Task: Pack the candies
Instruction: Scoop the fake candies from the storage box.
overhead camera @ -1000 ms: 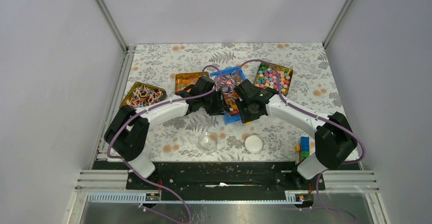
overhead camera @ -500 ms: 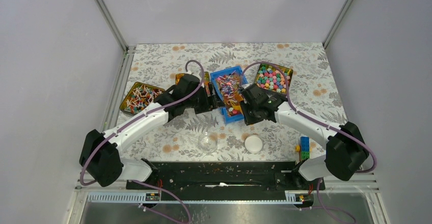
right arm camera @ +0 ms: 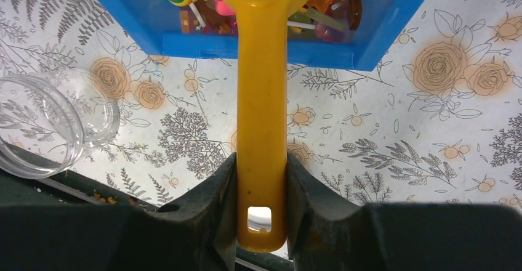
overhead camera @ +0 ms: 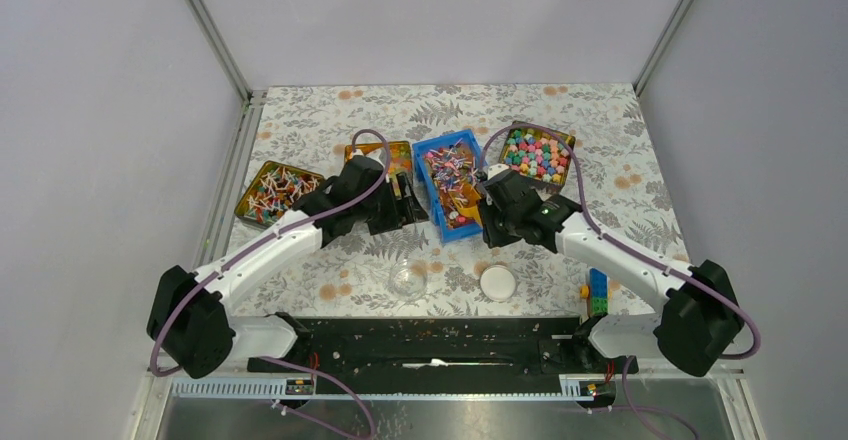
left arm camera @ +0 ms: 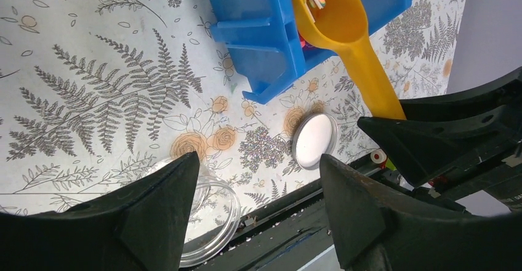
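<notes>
The candies are lollipops and other mixed sweets heaped in a blue bin at mid-table. My right gripper is shut on the handle of a yellow scoop. The scoop's bowl reaches over the bin's near wall among the candies. In the top view the right gripper sits at the bin's near right corner. My left gripper is open and holds nothing, hovering just left of the bin. In the left wrist view the scoop shows a few sweets in its bowl.
A clear glass jar and its white lid stand near the front edge. A gold tray of stick sweets lies left, an orange tray beside the bin, a tray of pastel sweets right. Toy bricks sit front right.
My left gripper has opened and drawn back to the left, away from the blue bin. The right gripper, still holding the scoop, has barely moved.
</notes>
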